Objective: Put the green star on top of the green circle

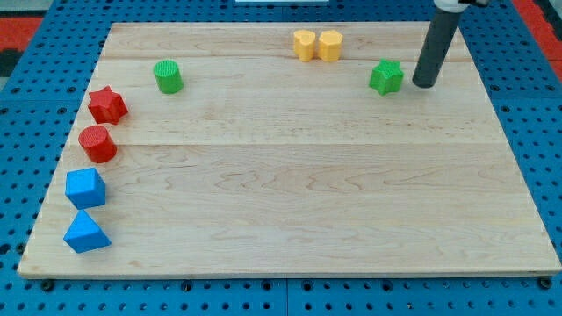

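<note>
You see a wooden board (290, 202) on a blue pegboard. My tip (423, 84) (a plain dark rod, with no claw to open or close) rests just right of the green star (385, 77), near the view's top right. The green circle (168, 76) sits well apart, top left. Two yellow blocks (317, 45) touch at the top. Down the left edge: red star (107, 105), red circle (97, 144), two blue blocks (85, 211).

Green star (386, 77) flat near the board's upper right, green circle (168, 76) upright far off at upper left.
</note>
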Motion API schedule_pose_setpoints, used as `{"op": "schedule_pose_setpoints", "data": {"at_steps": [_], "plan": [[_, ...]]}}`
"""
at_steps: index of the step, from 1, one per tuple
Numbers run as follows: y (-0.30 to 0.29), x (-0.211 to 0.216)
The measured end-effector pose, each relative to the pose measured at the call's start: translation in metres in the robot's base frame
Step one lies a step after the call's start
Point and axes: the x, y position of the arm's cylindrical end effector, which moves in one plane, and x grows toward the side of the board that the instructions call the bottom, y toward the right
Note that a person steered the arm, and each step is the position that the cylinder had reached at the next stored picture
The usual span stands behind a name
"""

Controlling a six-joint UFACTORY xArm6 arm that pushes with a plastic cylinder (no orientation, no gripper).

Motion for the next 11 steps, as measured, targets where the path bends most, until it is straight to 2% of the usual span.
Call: {"op": "schedule_pose_setpoints", "data": {"at_steps": [1, 2, 3, 4, 5, 7, 8, 9, 10, 11], "plan": [[-0.088, -0.008], [-0.221, -0.007], [-0.176, 0.001], [-0.119, 0.036], [-0.202, 0.053], [-0.310, -0.002], [-0.308, -0.009], [-0.295, -0.053], [-0.334, -0.052], [-0.331, -0.083]]}}
